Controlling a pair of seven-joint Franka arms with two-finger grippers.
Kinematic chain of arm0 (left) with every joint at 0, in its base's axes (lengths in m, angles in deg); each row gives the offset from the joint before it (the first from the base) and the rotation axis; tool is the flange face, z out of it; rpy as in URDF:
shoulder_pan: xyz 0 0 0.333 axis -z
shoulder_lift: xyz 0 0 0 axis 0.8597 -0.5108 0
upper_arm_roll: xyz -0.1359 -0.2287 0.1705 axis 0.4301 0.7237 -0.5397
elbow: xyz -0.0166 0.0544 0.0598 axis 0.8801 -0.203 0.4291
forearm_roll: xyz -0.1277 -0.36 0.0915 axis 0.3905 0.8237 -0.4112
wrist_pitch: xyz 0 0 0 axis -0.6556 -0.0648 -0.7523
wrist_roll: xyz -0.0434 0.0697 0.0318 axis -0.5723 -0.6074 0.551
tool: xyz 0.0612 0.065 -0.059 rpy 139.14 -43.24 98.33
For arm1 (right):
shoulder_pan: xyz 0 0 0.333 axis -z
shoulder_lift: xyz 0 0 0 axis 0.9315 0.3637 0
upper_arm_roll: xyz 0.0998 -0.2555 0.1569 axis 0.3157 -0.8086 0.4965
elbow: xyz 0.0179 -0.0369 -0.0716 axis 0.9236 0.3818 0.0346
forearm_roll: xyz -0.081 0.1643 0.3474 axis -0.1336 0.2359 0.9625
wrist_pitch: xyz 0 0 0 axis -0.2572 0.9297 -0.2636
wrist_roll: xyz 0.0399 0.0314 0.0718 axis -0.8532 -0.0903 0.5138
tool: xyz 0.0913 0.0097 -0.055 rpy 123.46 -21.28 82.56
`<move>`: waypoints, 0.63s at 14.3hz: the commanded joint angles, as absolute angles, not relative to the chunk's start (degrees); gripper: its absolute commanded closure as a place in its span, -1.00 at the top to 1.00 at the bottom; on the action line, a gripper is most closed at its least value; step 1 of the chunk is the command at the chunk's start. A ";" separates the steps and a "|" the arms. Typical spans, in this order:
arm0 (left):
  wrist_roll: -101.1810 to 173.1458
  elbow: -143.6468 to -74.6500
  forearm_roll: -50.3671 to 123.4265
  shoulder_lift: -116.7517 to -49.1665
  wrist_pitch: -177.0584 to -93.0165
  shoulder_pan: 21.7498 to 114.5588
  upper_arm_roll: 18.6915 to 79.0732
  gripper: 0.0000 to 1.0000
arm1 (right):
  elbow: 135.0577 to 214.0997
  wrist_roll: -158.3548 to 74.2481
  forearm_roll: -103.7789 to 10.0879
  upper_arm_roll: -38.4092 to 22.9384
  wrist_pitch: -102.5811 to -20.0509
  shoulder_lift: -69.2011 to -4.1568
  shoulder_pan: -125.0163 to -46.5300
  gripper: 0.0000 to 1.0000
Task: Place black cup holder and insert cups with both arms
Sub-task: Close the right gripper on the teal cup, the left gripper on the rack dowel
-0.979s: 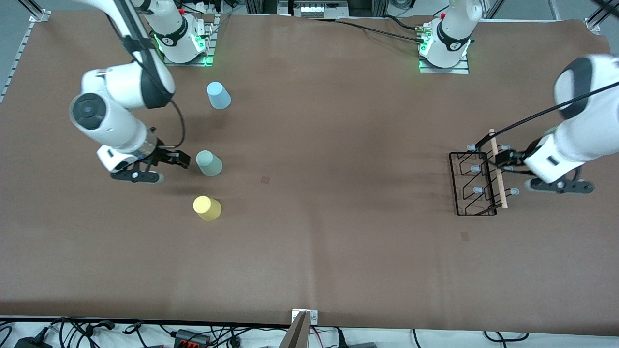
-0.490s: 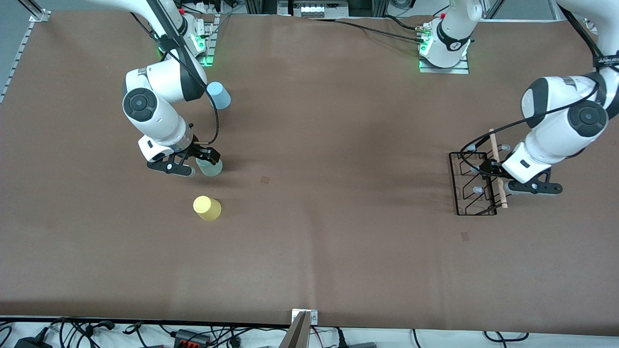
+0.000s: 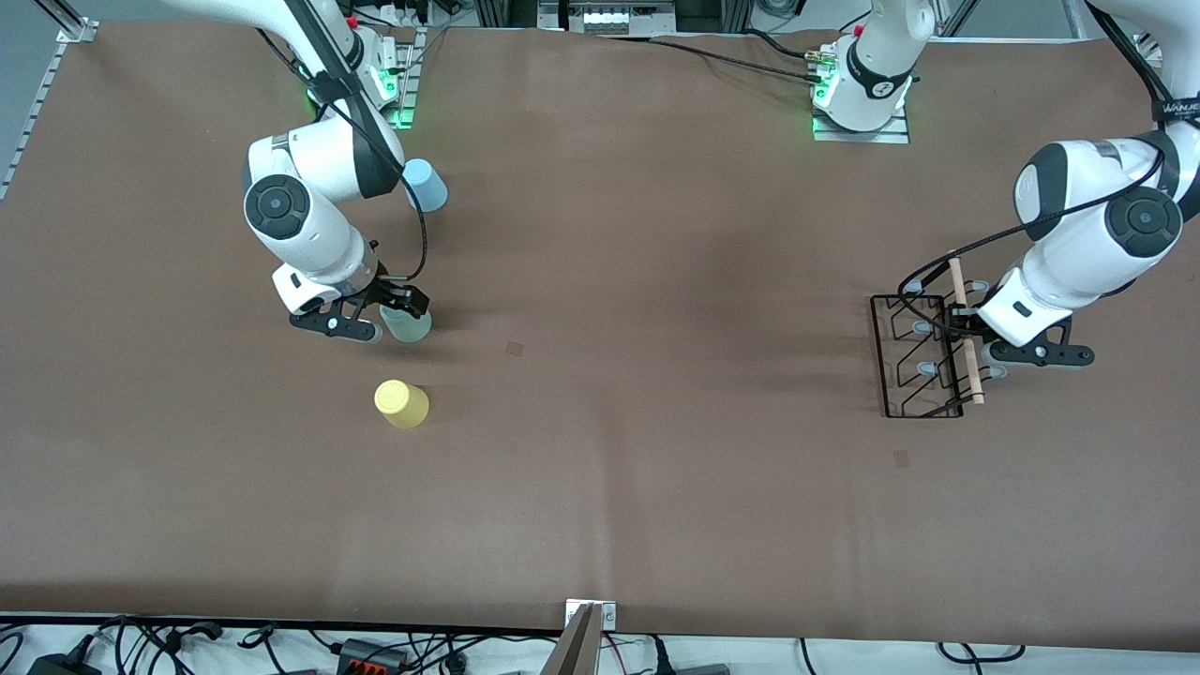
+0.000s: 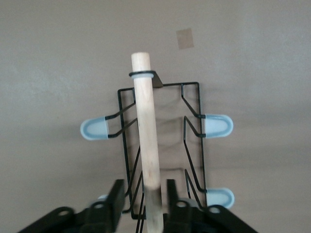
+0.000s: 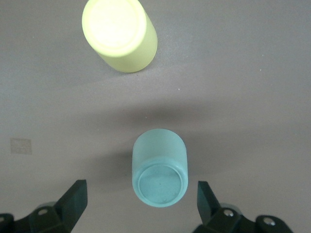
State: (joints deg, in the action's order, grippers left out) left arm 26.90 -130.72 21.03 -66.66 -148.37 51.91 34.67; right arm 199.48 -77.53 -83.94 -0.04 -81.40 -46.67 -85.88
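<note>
The black cup holder (image 3: pixel 923 356) stands on the table at the left arm's end, its wooden rod handle (image 3: pixel 975 380) on top. My left gripper (image 3: pixel 964 328) is open with one finger on each side of the rod (image 4: pixel 146 131), with gaps showing; the wire frame (image 4: pixel 192 126) and pale-tipped pegs lie below. The mint cup (image 3: pixel 411 326) stands upside down toward the right arm's end. My right gripper (image 3: pixel 394 317) is open above it (image 5: pixel 160 172), apart from its sides. The yellow cup (image 3: pixel 401 404) (image 5: pixel 120 34) stands nearer the front camera, the blue cup (image 3: pixel 425 185) farther.
Two small tape marks (image 3: pixel 515 348) (image 3: pixel 901 457) lie on the brown table cover. The arm bases (image 3: pixel 356 89) (image 3: pixel 862 98) stand along the table's back edge. Cables run along the edge nearest the front camera.
My right gripper has moved over to the mint cup and now hovers above it. My left gripper has moved in over the holder's rod. Little has moved in the last half second.
</note>
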 commanded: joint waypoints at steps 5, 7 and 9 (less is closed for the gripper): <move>26.19 -131.87 20.24 -65.42 -146.55 51.46 35.21 -0.38 | 207.39 -78.55 -83.78 -0.44 -91.76 -46.43 -86.51 1.00; 26.37 -131.87 20.24 -65.42 -146.63 51.54 35.30 -0.57 | 208.35 -78.55 -83.78 -0.44 -93.17 -46.17 -86.78 1.00; 26.63 -131.78 20.33 -65.42 -146.63 51.55 35.30 -0.88 | 208.54 -78.46 -83.78 -0.44 -93.53 -45.47 -86.61 1.00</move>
State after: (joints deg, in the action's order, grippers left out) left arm 26.92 -131.23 21.03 -66.23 -147.06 51.94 34.90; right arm 207.51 -77.77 -83.94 -0.21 -91.86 -45.44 -86.14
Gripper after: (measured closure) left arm 0.828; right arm 0.000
